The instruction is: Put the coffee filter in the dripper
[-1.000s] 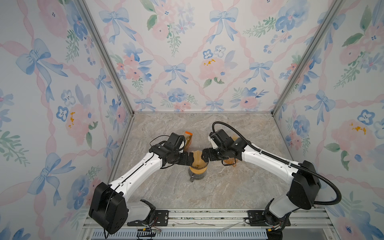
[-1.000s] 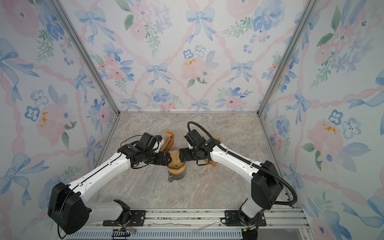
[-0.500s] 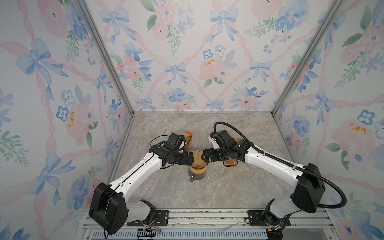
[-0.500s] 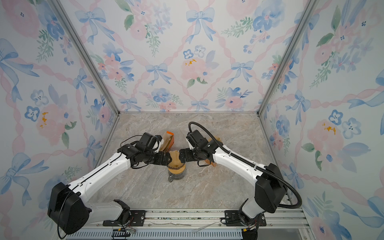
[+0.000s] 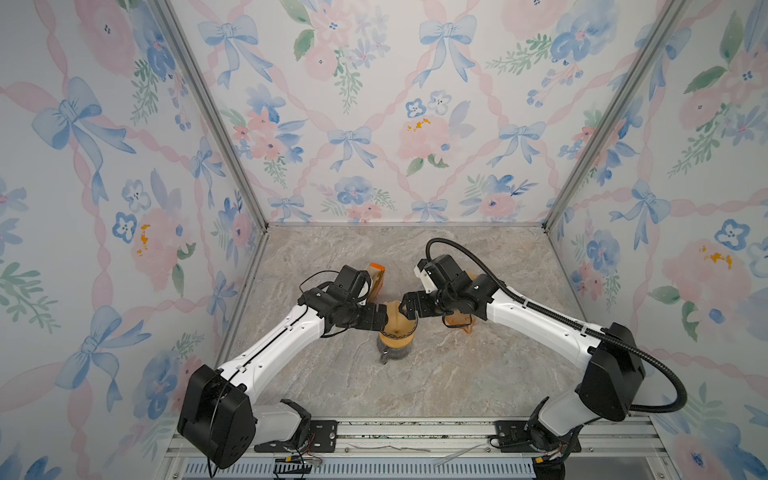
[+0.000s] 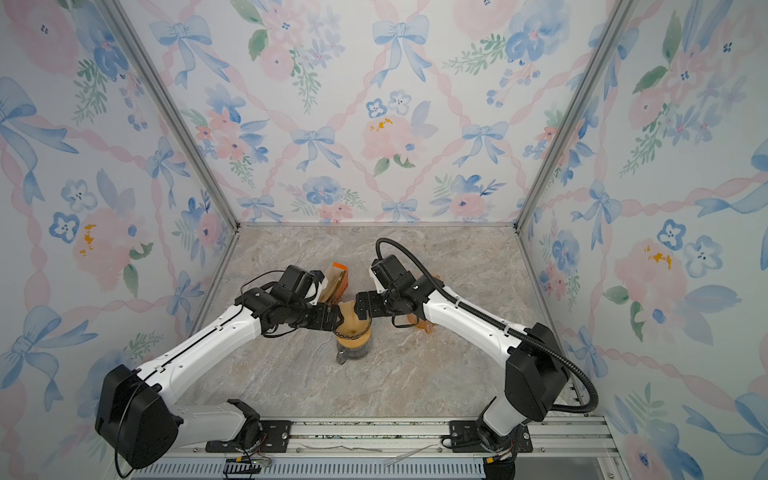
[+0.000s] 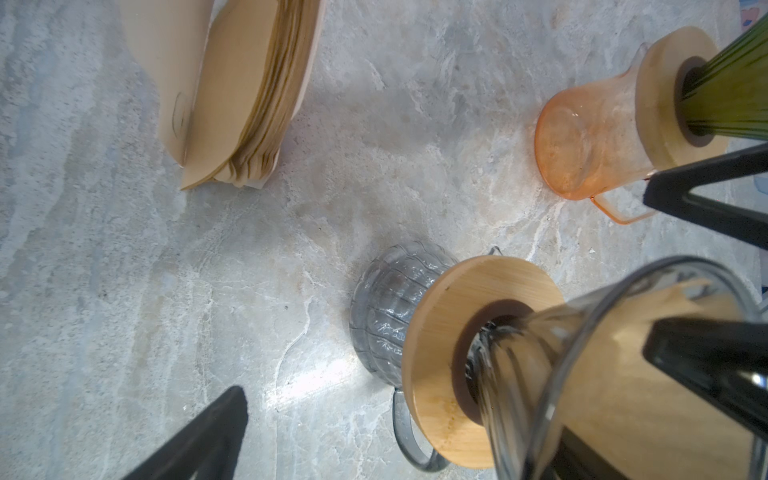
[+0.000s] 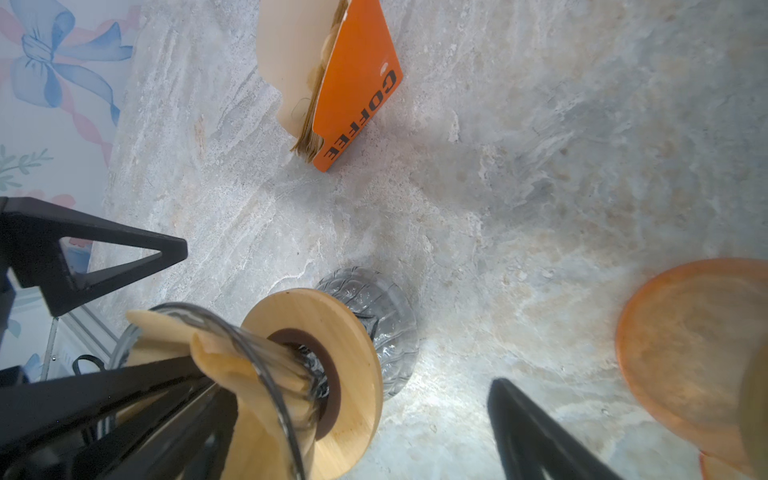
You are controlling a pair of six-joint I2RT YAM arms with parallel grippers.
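Brown paper filter (image 8: pixel 162 328) sits inside the glass dripper (image 7: pixel 509 365), with left claw (image 5: pixel 383 321) and right claw (image 5: pixel 405 308) at its rim, both spread wide and empty; best to press it gently flush without tipping the jug (image 7: pixel 382 316).

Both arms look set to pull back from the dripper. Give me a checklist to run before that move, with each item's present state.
1. Coffee filter inside the dripper: ok.
2. Paper flat against the dripper wall: cannot tell; an edge stands above the rim.
3. Left hand open, holding nothing: ok.
4. Right hand open, holding nothing: ok.
5. Dripper upright on the grey carafe: ok.
6. Hands clear of the dripper rim: not ok; both sit right at it.
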